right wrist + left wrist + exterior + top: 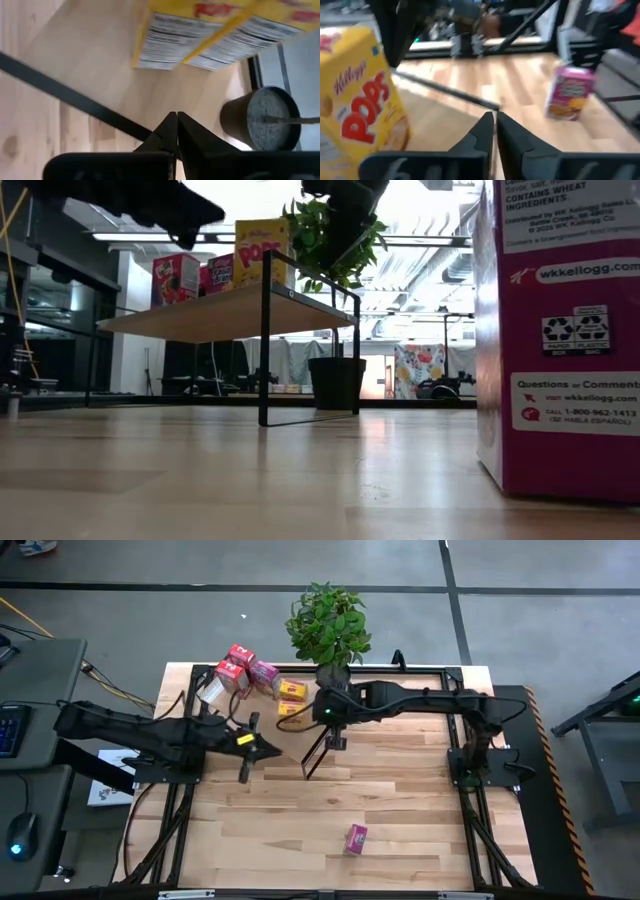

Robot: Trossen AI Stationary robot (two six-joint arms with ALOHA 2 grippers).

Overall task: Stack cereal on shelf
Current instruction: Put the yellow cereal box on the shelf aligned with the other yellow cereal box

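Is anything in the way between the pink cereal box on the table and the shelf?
Nothing visible blocks it. The pink box stands alone on the bare table, and the wood between it and the shelf is open. Both end effectors hover near the shelf.

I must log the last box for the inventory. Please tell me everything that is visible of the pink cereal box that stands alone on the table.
The small magenta-pink cardboard cereal box stands upright and alone on the light wooden tabletop, near the table's front edge, well away from the slanted light-wood shelf and the other boxes. Nothing touches it except the table, and neither hand is near it. In the low view its side panel shows white print: recycling symbols, a web address and a phone number. In the left wrist view its front carries a yellow-orange picture.
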